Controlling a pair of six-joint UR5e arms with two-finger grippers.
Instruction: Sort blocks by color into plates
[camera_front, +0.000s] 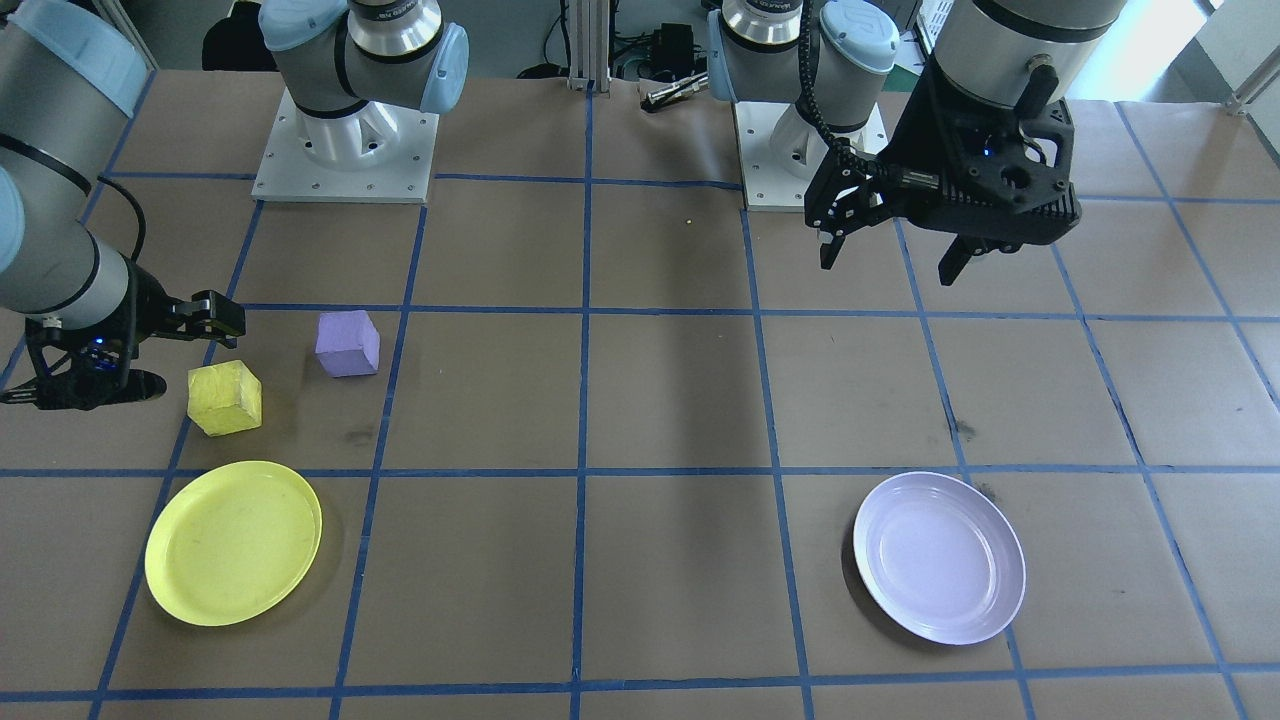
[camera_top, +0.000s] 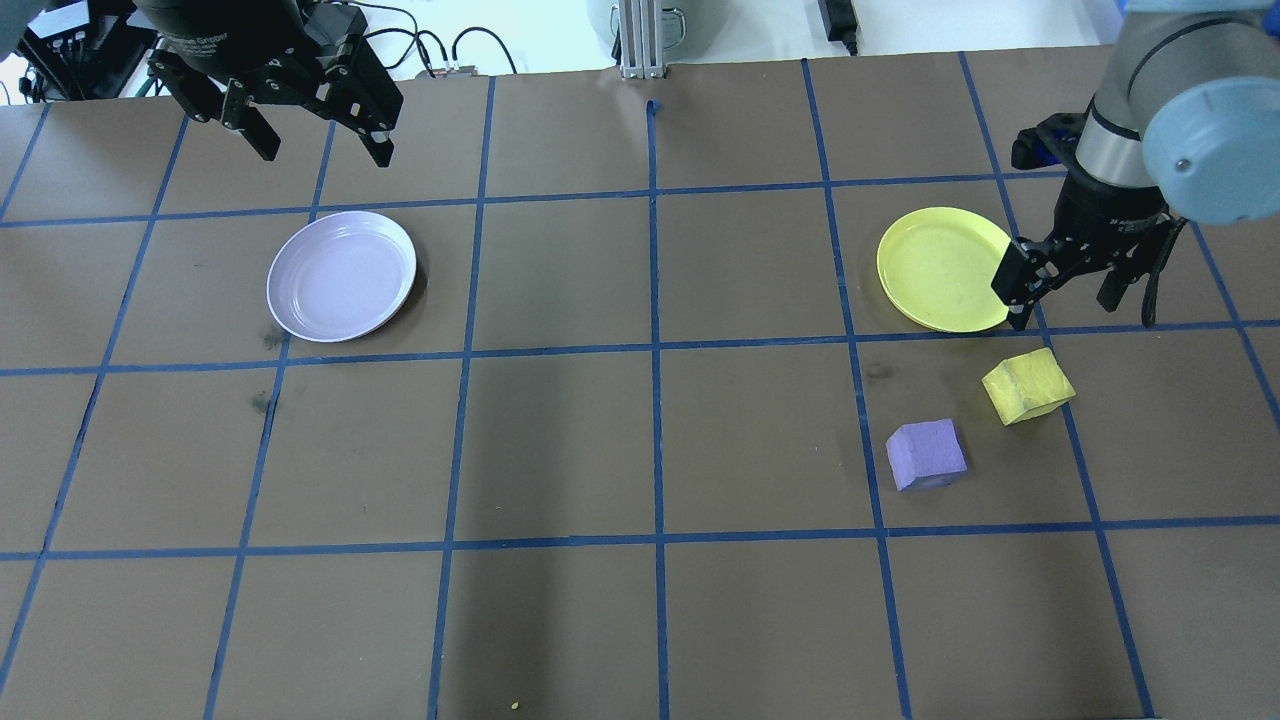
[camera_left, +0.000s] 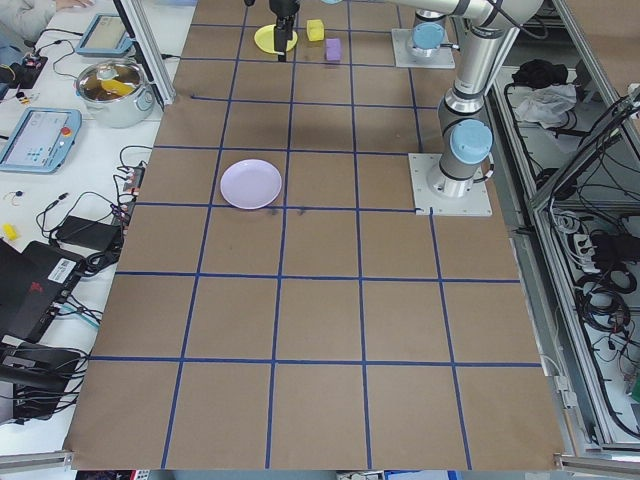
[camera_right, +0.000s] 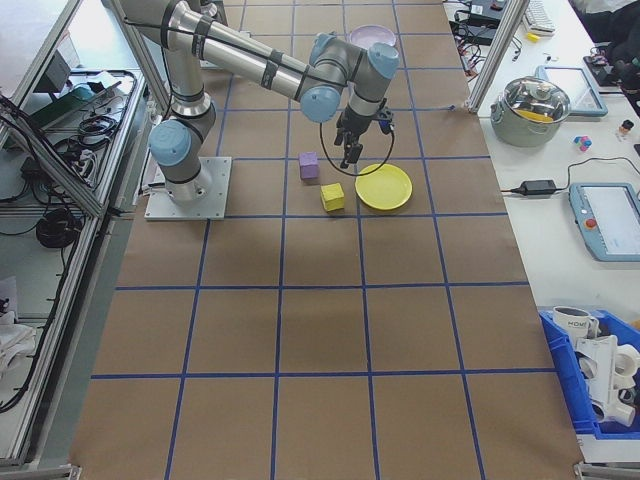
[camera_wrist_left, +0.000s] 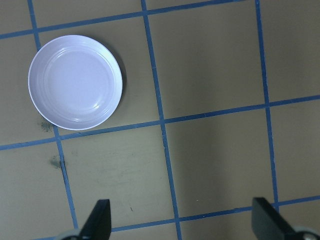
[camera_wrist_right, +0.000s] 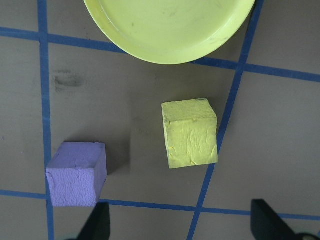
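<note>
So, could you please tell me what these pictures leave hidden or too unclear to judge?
- Yellow plate: in the overhead view the right gripper covers its right edge.
- Yellow block and purple block: too small in the left view to show any detail.
- Purple plate: too far in the right view, partly behind the right arm.
- Left gripper: its wrist view cuts off all but the fingertips.

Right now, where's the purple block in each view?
Front-facing: purple block left of centre, up-right of the yellow block.
Overhead: right half, down-left of it.
Exterior left: top, far end.
Exterior right: upper centre.
Left wrist: not in view.
Right wrist: lower left.
Shared landmark: the yellow block beside it.
</note>
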